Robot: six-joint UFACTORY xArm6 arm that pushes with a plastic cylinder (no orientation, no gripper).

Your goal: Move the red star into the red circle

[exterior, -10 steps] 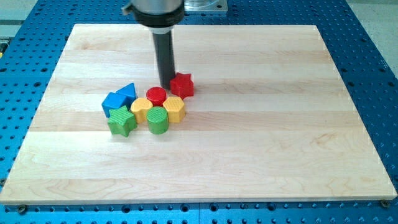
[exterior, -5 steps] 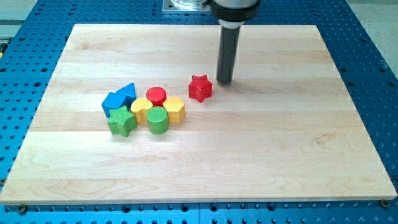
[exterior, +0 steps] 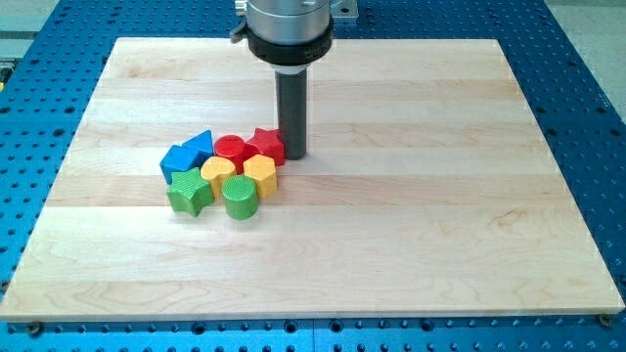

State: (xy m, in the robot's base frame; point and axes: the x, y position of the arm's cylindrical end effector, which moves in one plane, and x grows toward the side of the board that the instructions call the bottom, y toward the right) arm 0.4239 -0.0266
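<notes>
Small red star-shaped wooden block (exterior: 266,145) sat at about 11 o'clock from the centre of the pale wooden table (exterior: 411,235), pressed against the small red round wooden block (exterior: 230,150) at its 9 o'clock side, apparently touching. My tip (exterior: 292,155) was at the star's 3 o'clock, touching or just beside it. No pincer on this rig, just the dark rod, so nothing to be open or closed and no grasp possible. Star looked light, rigid, not fragile, with a ribbed top; judged it would slide easily on the smooth table and could twist if pushed on one point instead of flat between two points. Best contact was judged the 3 o'clock face, low, aimed toward 9 o'clock. Rest of the cluster: yellow block (exterior: 259,170) at the star's 6 o'clock, another yellow block (exterior: 217,172), green cylinder (exterior: 240,198), green star (exterior: 189,192), two blue blocks (exterior: 188,154). Packed neighbours would likely shift with any further push. Task appeared about done.
</notes>
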